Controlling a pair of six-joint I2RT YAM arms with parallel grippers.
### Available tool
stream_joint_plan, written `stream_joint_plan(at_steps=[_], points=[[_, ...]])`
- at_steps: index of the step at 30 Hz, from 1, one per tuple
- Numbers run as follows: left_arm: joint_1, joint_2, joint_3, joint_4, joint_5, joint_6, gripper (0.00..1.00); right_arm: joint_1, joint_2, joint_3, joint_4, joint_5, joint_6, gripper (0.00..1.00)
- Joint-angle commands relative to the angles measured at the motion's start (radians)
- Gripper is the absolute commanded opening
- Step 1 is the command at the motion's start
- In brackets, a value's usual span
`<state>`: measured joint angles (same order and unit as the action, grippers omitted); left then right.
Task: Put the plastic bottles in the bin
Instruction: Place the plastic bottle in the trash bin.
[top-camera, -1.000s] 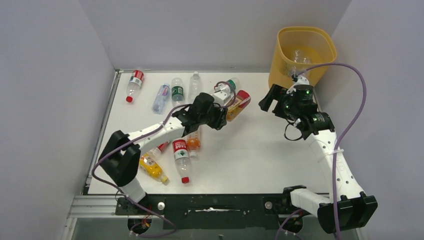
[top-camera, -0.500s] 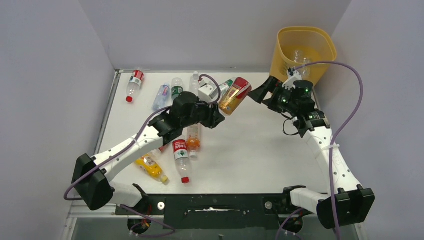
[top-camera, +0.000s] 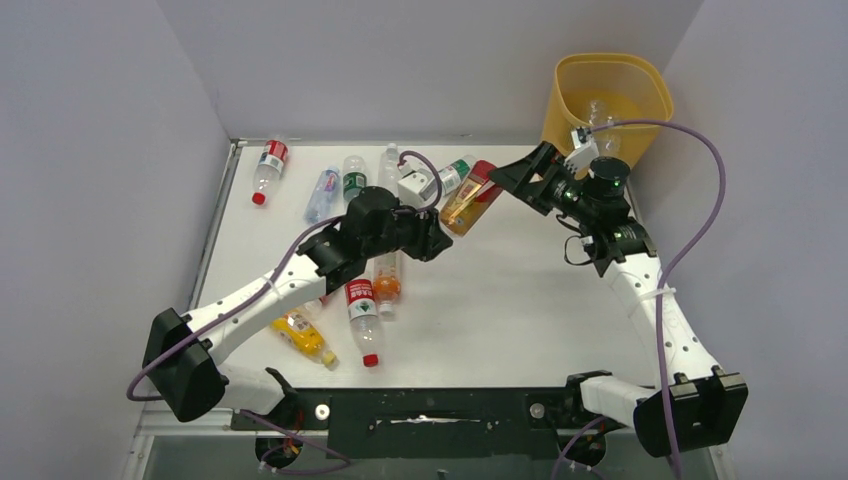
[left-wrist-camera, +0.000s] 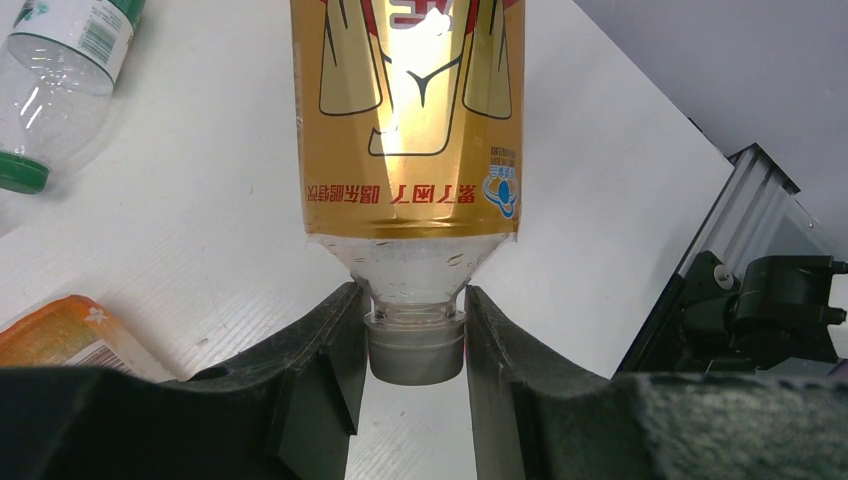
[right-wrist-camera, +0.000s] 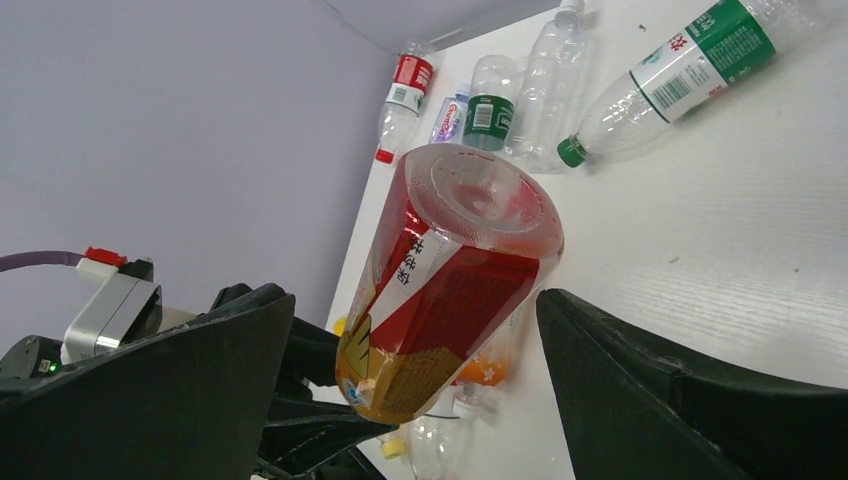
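While left gripper (left-wrist-camera: 413, 322) clamps red-gold bottle (left-wrist-camera: 410, 120) by neck, right gripper (right-wrist-camera: 415, 298) wide, gaps flanking bottle base.

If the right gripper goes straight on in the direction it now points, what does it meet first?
Most likely the round base of the plastic bottle with the red and gold label, which the left gripper holds by its neck. How far ahead is unclear.

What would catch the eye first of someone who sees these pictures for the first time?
The gold-and-red bottle stands out: it is lifted above the middle of the table, its neck clamped in the left end effector, while the right end effector stands open on both sides of its base. Next come the yellow-orange bin at the far right corner and the loose bottles lying over the table's left half.
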<state>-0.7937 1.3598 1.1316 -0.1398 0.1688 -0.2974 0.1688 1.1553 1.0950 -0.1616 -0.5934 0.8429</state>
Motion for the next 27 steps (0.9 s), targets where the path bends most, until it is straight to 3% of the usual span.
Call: stream_joint_plan(at_steps=[1, 17, 23, 27], points=[[-0.012, -0.042, 0.020, 0.054, 0.015, -0.017, 0.17, 0.017, 0.022, 0.019, 0.052, -0.020, 0.016, 0.98], [-0.050, -0.029, 0.060, 0.051, 0.022, -0.022, 0.17, 0.020, 0.117, 0.102, 0.024, -0.008, -0.011, 0.96], [-0.054, -0.018, 0.066, 0.043, 0.015, -0.018, 0.20, 0.021, 0.152, 0.133, 0.034, -0.022, -0.009, 0.76], [-0.054, -0.012, 0.065, 0.040, -0.006, -0.010, 0.25, 0.021, 0.163, 0.142, 0.034, -0.027, -0.007, 0.68]])
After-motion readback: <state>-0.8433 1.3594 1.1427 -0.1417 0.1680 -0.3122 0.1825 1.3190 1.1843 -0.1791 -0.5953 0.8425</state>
